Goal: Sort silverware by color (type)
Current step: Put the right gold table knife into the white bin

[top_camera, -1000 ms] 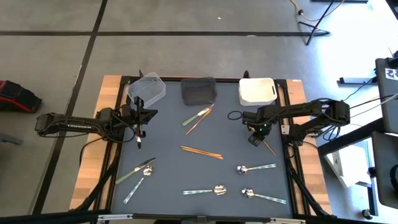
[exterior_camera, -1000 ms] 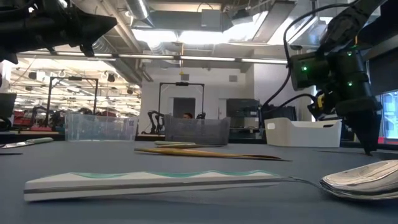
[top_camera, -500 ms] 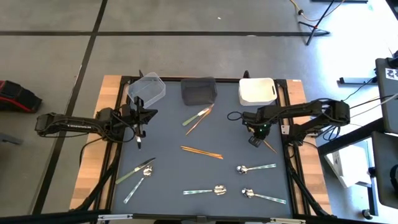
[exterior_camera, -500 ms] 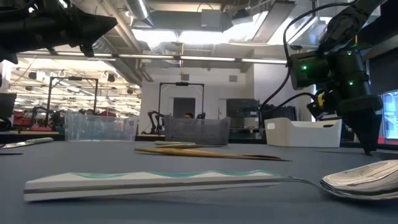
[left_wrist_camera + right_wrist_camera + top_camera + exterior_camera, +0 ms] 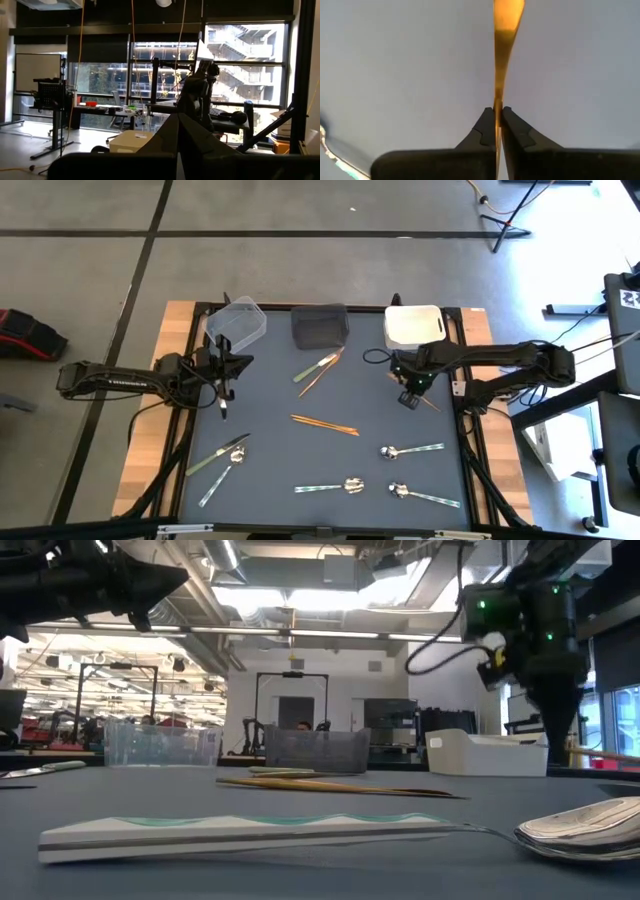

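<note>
My right gripper (image 5: 409,396) hangs over the table's far right part, below the white bin, shut on a slim copper-orange utensil (image 5: 506,30). That piece also shows level in the low view (image 5: 603,755). My left gripper (image 5: 222,406) waits shut at the table's left side, holding nothing. Lying flat on the dark mat are two copper sticks (image 5: 324,424), a green and copper pair (image 5: 318,370), three silver spoons (image 5: 410,449) (image 5: 330,486) (image 5: 425,496), plus a green knife (image 5: 218,454) and a spoon (image 5: 222,476) at the near left. My right gripper pinches the copper utensil's narrow shaft (image 5: 498,102) between its two fingertips (image 5: 485,125), roughly at mid-length. The fingers come from above, pointing down, and lie across the piece. The utensil (image 5: 433,406) sits about level, lifted clear of the mat, both ends sticking out past the fingers.
Three square bins stand along the far edge: a clear one (image 5: 237,322), a dark one (image 5: 320,325) and a white one (image 5: 414,326). Wooden strips border the mat at left (image 5: 150,440) and right.
My right gripper has risen and gone a little toward the far edge. The copper utensil, which lay on the mat beside it, has come up with it and now hangs level, clear of the table.
</note>
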Controlling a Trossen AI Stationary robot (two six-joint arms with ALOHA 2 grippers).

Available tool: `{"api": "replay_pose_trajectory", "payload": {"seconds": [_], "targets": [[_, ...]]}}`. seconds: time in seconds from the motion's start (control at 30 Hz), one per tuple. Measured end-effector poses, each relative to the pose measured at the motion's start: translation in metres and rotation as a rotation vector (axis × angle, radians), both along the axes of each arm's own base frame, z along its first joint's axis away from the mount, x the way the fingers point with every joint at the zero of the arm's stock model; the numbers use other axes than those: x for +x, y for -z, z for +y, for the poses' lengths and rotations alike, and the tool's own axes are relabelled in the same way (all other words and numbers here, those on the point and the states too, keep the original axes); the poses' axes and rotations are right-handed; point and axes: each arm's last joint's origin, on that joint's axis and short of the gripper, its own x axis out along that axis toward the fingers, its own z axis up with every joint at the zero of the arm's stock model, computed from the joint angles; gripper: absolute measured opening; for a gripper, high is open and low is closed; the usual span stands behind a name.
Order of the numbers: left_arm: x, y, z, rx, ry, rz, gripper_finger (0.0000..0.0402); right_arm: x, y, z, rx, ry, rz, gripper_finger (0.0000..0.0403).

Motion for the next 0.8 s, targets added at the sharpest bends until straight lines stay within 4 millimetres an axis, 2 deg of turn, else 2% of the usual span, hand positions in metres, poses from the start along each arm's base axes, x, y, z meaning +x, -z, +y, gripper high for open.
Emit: {"api": "replay_pose_trajectory", "payload": {"seconds": [0.27, 0.43, 0.6, 0.8], "targets": [[0.000, 0.000, 0.000, -0.003, -0.009, 0.000, 0.0000, 0.005, -0.041, -0.004, -0.121, -0.058, -0.126, 0.0001], [0.000, 0.000, 0.000, -0.003, -0.009, 0.000, 0.0000, 0.006, -0.068, -0.010, -0.280, -0.098, -0.175, 0.0001], [0.000, 0.000, 0.000, -0.003, -0.009, 0.001, 0.0000, 0.004, -0.085, -0.028, -0.362, -0.085, -0.214, 0.0001], [0.000, 0.000, 0.000, -0.003, -0.009, 0.001, 0.0000, -0.002, -0.091, -0.057, -0.497, -0.054, -0.225, 0.0001]]}}
